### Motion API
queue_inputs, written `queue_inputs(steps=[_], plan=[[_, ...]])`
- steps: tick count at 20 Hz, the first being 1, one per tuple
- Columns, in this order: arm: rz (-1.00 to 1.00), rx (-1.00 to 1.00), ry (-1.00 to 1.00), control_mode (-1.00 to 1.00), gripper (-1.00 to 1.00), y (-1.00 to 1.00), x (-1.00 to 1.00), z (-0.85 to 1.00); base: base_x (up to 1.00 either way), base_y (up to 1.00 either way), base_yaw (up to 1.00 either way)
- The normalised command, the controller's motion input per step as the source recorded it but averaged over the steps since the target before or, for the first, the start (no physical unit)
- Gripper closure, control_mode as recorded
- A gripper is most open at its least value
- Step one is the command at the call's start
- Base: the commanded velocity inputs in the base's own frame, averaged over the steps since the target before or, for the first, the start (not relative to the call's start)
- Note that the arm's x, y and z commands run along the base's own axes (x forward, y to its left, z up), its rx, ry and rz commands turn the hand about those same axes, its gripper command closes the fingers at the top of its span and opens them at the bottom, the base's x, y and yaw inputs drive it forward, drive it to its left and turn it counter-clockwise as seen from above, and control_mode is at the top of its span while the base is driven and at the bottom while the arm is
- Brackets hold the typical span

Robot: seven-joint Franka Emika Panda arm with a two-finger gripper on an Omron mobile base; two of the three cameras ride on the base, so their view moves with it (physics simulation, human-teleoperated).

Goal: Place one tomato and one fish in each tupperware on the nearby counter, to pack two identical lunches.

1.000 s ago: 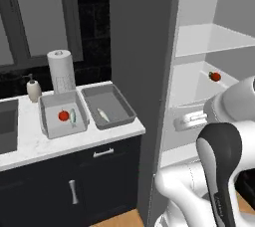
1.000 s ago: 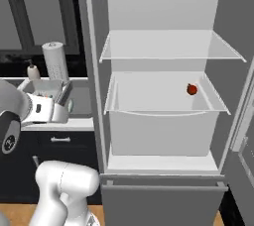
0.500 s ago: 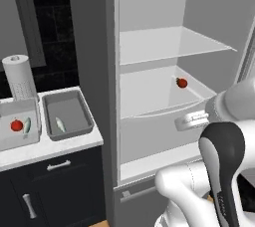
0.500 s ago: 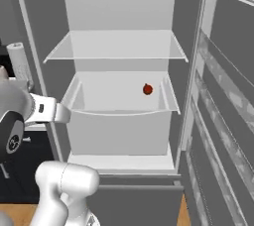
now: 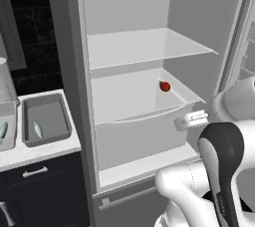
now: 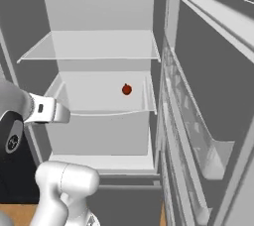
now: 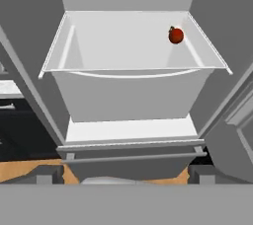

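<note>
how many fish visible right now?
2. One fish lies in the tupperware beside the fridge; another sits in the tray at the left edge. More may be out of frame.

Tomato (image 5: pixel 165 86) on fridge shelf (image 5: pixel 129 101)

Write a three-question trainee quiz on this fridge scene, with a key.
1. True or false: the tomato sits on the fridge's top shelf.
2. Where does the fish in the left base view lie? A) inside the tupperware B) on the bare counter C) in the fridge
3. Fill in: the fridge door stands ____.

Key: 1 false, it sits on the lower shelf; 2 A; 3 open.
</note>
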Motion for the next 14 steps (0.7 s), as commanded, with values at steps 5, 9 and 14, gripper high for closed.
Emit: queue_inputs(steps=[5,9,14], plan=[[0.00,0.00,0.00,1.00,-1.00,0.00,0.00,0.00,0.50,-0.05,-0.02],[0.00,0.00,0.00,1.00,-1.00,0.00,0.00,0.00,0.44,-0.08,-0.02],[-0.01,0.00,-0.02,-1.00,-1.00,-0.42,0.21,-0.34,0.00,0.00,0.00]])
